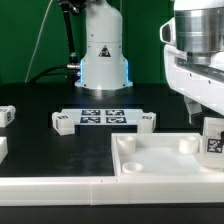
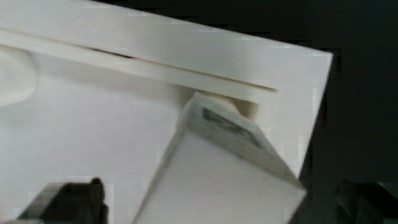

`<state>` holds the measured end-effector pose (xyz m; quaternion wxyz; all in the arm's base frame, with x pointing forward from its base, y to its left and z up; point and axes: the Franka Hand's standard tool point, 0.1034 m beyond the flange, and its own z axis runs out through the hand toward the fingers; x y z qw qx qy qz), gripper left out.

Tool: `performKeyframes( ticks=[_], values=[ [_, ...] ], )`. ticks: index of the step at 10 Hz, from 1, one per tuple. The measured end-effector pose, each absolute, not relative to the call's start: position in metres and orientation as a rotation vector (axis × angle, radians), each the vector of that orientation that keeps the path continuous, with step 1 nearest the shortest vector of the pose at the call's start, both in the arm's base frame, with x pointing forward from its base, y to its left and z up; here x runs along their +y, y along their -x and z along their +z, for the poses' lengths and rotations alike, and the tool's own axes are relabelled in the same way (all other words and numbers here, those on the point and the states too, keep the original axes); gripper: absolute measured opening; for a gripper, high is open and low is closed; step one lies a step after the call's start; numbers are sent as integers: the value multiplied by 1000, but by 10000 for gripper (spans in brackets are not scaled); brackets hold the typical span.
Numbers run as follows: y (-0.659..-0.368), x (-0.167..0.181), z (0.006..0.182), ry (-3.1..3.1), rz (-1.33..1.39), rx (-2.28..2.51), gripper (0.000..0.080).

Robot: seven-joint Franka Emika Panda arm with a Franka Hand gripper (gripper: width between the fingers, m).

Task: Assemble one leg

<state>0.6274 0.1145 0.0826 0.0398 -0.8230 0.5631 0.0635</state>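
The black surface [image 1: 50,160] is carrying everything. The large white tray-like plastic panel [image 1: 160,165], with its raised rim and round corner sockets, is lying flat at the near right. The thin flat white marker board [image 1: 104,118] is sitting in the middle, farther back. Two small loose white blocks [image 1: 5,114] are waiting at the far left, well apart from the panel.

The task's thing, the small white stubby plastic leg [image 1: 213,138] with a black-and-white square tag on its face, is standing upright at the panel's near right corner. In the wrist view it is rising from just beside the panel's rim. By these pictures the assembly is looking well advanced, with the leg already at the corner where it belongs. Whether it is fully seated or tightened in its socket is not showing, so some fastening may be left to do.

The white robot arm [image 1: 103,50] is rising from its base at the far middle, and its wrist end is hanging over the right side of the scene, pointing straight down at the leg. The hand [image 2: 217,205] is hovering directly above the leg. Its two dark fingers [image 2: 71,203] are standing wide apart on either side of the block without touching it, so the hand is released and gripping nothing.
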Motion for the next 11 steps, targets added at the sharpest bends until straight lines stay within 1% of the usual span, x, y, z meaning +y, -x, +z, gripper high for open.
performKeyframes(
  ticks=[4,7,9,11],
  values=[
    [-631,117,85,2826,184,1146,649],
    [-630,121,82,2962,152,737,649],
    [-630,124,78,3001,108,525,649],
    [-629,123,76,3007,102,484,649]
  ],
)
